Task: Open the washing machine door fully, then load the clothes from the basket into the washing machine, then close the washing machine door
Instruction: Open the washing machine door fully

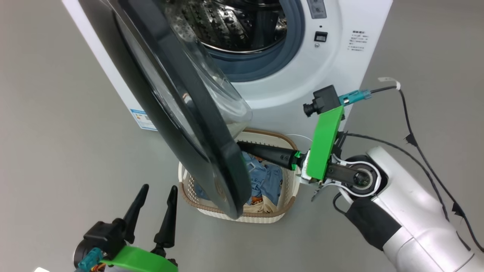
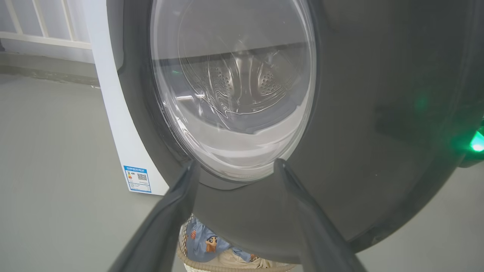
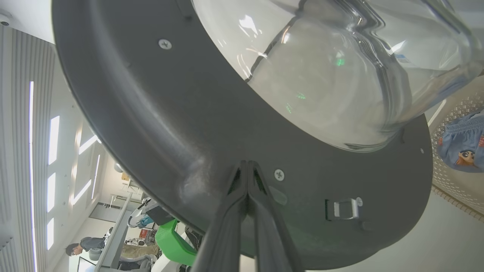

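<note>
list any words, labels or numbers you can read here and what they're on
None can be read as words.
Blue label, low on the washing machine front: coloured bars, a QR-style square and fine print, too small to read.
Grey print block, on the machine's front to the right of the drum opening: several short lines, too small and blurred to read.

Smooth grey floor all around
Long bright lights shine far off, and white bars stand at the back.
</note>
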Available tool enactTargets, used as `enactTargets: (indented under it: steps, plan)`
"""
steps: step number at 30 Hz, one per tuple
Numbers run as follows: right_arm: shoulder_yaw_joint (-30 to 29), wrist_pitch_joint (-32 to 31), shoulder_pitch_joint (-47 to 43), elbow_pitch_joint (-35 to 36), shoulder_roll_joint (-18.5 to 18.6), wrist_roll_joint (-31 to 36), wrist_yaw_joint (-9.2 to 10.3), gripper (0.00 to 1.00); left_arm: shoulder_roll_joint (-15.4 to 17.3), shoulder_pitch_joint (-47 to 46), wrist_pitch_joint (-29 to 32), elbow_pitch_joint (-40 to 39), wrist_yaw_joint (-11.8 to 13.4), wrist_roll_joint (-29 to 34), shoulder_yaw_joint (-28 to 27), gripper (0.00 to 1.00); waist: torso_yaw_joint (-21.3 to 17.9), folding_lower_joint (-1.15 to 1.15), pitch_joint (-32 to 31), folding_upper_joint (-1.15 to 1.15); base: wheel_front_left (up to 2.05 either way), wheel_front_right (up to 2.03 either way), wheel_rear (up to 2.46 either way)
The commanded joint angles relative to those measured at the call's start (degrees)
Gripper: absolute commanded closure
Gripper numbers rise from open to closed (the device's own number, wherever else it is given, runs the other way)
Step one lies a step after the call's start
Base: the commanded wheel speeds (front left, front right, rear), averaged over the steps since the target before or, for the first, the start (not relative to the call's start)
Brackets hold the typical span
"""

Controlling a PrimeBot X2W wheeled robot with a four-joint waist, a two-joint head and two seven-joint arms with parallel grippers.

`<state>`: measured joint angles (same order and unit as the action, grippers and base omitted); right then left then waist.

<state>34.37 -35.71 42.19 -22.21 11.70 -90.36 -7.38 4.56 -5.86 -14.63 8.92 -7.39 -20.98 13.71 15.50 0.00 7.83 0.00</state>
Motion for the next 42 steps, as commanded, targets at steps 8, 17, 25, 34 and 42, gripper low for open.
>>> enactTargets:
  steps: [8,17,25,34,42]
  plan:
    - [1.0,-0.5,-1.8,1.9,-4.0,-0.7,-0.11,1.00,0.9,-0.4,-0.4,-1.4,-0.1,0.7,-2.3,0.00,1.5,0.00,-0.9,0.00,0.00,0.00,0.00]
    - [0.8,0.4,-1.9,0.7,-5.2,0.2,-0.11,1.00,0.7,-0.4,-0.4,-1.2,-0.1,0.7,-2.8,0.00,1.5,0.00,-1.6,0.00,0.00,0.00,0.00]
    - [-1.2,6.5,-3.2,-1.2,-3.9,2.2,-0.11,0.00,2.2,-1.1,-0.4,0.0,-0.1,-0.1,-2.7,0.00,-0.5,0.00,-2.8,0.00,0.00,0.00,0.00]
    - [-1.1,13.4,-7.7,-2.2,-0.4,4.0,-0.11,0.00,3.8,-0.5,-0.4,0.4,-0.1,-0.9,-4.3,0.00,-3.8,0.00,-4.2,0.00,0.00,0.00,0.00]
    - [-0.9,16.9,-12.3,-2.3,3.1,4.0,-0.11,0.00,4.3,0.5,-0.4,0.3,-0.1,-0.9,-5.8,0.00,-6.1,0.00,-5.2,0.00,0.00,0.00,0.00]
